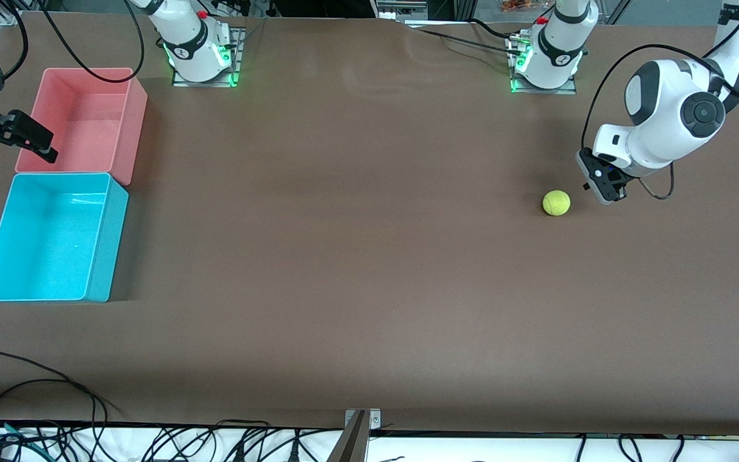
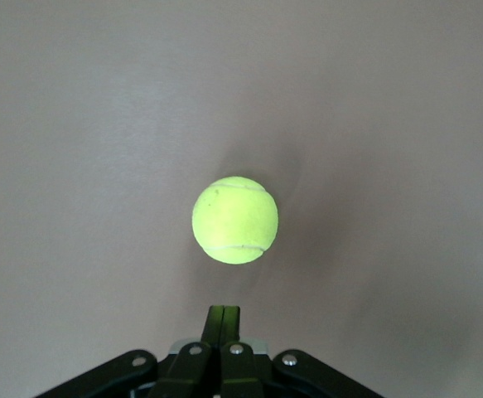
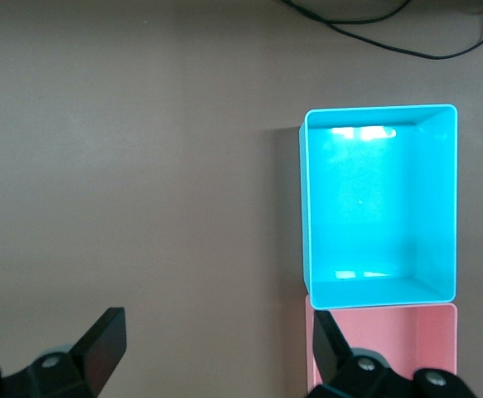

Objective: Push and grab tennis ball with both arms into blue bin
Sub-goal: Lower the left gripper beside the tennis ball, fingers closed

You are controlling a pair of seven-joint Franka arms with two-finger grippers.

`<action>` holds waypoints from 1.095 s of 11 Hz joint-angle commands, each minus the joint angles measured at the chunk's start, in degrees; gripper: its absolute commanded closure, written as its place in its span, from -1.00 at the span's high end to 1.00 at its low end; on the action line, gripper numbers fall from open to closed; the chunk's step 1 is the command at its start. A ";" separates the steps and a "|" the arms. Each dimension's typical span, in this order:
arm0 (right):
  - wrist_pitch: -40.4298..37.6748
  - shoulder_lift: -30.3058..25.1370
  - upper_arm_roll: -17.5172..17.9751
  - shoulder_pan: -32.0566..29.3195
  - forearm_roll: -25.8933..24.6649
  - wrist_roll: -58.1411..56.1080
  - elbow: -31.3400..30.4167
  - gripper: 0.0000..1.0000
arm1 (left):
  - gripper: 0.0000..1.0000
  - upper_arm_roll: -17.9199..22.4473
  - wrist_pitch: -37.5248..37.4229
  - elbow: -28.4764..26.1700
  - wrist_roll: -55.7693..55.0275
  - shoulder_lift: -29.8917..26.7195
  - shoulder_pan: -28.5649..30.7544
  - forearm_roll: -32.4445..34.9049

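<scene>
My left gripper (image 2: 223, 319) is shut tight with nothing in it, my two fingers pressed flat together like one little stick. It is up in the air over the table (image 1: 356, 269) at the left arm's end, and the tennis ball (image 1: 556, 203) is down on the table near it, not touching yet. In my left wrist view the ball lies right in front of my closed fingertips, lined up with them, with a small bit of bare table in between. The ball is on the side of my fingers that faces the bins, so I think a straight push from this side, lower down, would roll it toward the right arm's end of the table. A ball is round, so it has no long side to worry about, but it could roll off crooked if I hit it off the middle. My right gripper (image 1: 20, 136) is wide open and holds nothing. It hangs up in the air by the pink bin (image 1: 135, 109) and waits. It is much nearer to the bins, and my left gripper is much nearer to the ball. The blue bin (image 1: 108, 244) sits touching the pink bin and nearer to the front camera. Both bins have nothing in them. The ball is well apart from them.
</scene>
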 commanded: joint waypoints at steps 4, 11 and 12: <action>-0.27 0.49 0.04 -0.22 0.31 0.21 1.53 1.00 | -1.00 3.74 12.36 -4.44 25.59 3.91 0.91 1.25; 0.08 0.49 0.04 -0.22 0.31 0.21 1.53 1.00 | -1.00 5.51 21.89 -4.97 29.58 10.77 0.82 0.64; 0.08 0.49 0.04 -0.22 0.31 0.21 1.53 1.00 | -1.00 5.51 23.12 -4.88 29.49 12.43 0.82 0.11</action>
